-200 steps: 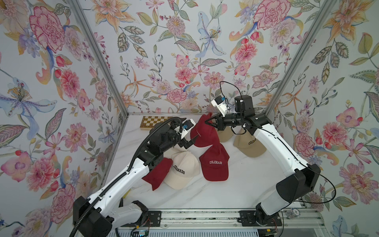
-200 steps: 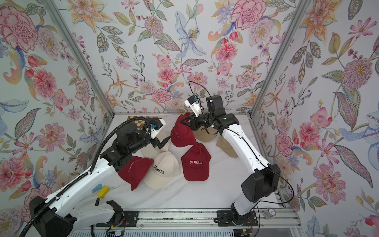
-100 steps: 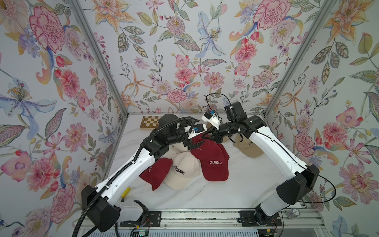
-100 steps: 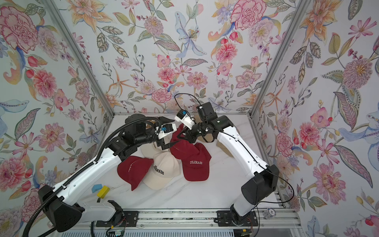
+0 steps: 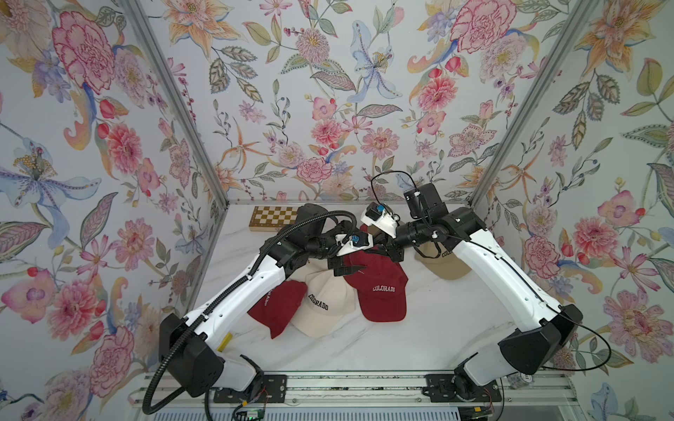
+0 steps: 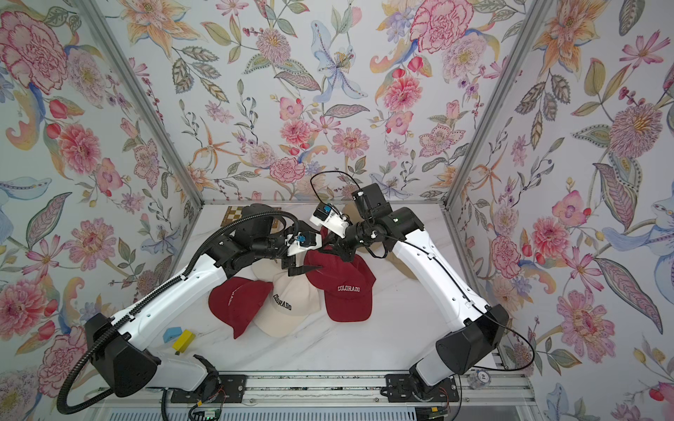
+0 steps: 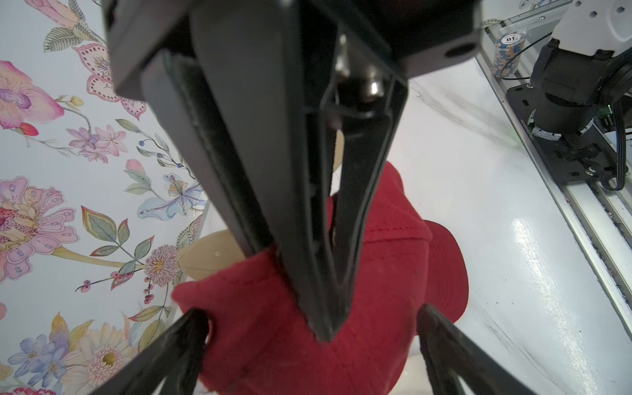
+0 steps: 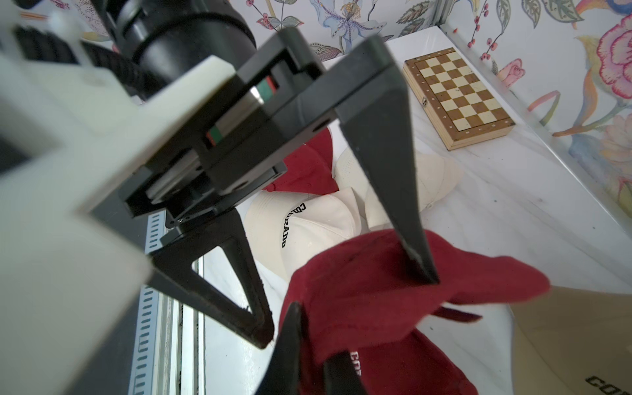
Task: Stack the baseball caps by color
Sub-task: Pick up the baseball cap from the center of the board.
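Chessboard [image 5: 271, 218]: brown-and-cream checkered wood, closed, lying flat in the table's far corner near the back wall.
Blue block [image 6: 172, 334], yellow block [image 6: 183, 339]: side by side near the front edge.
Poker chip stack [image 7: 508, 54]: upright on the aluminium rail [image 5: 346, 386].
Table [image 5: 419, 339]: white marble.
Walls [image 5: 328, 91]: floral wallpaper.

White marbled table [image 5: 437, 328]; at its upper left corner in a top view, a checkered chessboard [image 5: 271, 218]; mid-frame, in a touching row, left dark red cap [image 5: 281, 310], cream cap [image 5: 322, 310], right dark red cap [image 5: 383, 297]; further right, tan cap [image 5: 446, 264]; lower left, blue block [image 6: 170, 333] just beside yellow block [image 6: 184, 339].
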Tool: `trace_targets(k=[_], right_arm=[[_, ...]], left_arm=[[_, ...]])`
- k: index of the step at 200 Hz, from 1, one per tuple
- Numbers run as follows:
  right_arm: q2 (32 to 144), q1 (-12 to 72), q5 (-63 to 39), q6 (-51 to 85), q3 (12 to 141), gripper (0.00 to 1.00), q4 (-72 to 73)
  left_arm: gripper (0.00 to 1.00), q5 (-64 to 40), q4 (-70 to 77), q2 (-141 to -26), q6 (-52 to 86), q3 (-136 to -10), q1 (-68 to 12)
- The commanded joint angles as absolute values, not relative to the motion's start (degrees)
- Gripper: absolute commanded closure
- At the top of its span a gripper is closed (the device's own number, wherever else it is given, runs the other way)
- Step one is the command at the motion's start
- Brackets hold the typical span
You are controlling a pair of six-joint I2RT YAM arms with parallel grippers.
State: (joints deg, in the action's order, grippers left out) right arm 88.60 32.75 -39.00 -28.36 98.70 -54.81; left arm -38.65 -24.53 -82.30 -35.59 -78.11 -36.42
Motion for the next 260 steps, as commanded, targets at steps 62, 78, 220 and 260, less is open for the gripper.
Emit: trace_targets(k=[62,78,220,260], right_arm=[[88.0,33.31,-37.77,-32.5,101.6,1.0,-58.71],[88.17,33.18,-37.19,-32.64,101.69,1.0,-58.8],[83.57,25.56,-34.46,-21.67,96.53,0.39,-44.45],[72.43,14.0,-38.4,-3.01,78.86,0.01,-19.47]], left_arm=[[0.24,-38.87,-29.97,-85.08,-36.33,-83.36,-37.53],[0.3,-38.73,-30.32,-84.99,-36.36,-83.41,-37.53],[1.0,-28.01,-21.82,-82.61,-29.25,-80.28,-38.06],[1.0,-19.58,-3.92,-78.7,-13.36,-76.58,-37.37]])
